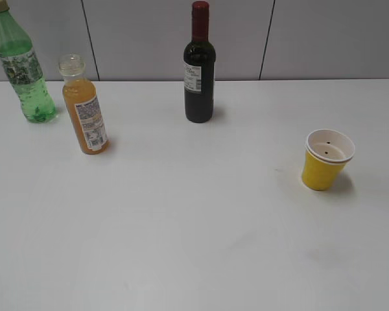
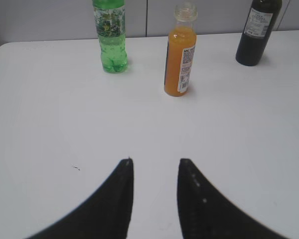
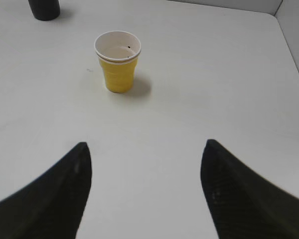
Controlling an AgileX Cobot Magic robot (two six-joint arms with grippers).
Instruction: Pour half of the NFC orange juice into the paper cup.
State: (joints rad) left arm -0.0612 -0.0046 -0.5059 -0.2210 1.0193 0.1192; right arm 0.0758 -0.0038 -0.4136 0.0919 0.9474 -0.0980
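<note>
The NFC orange juice is a small clear bottle of orange liquid with a white label. It stands uncapped at the back left of the table, and also shows in the left wrist view. The paper cup is yellow with a white inside and stands upright at the right; it also shows in the right wrist view. My left gripper is open and empty, well short of the juice bottle. My right gripper is open and empty, short of the cup. Neither gripper shows in the exterior view.
A taller green bottle stands at the far left behind the juice; it also shows in the left wrist view. A dark wine bottle stands at the back middle. A grey wall runs behind the white table.
</note>
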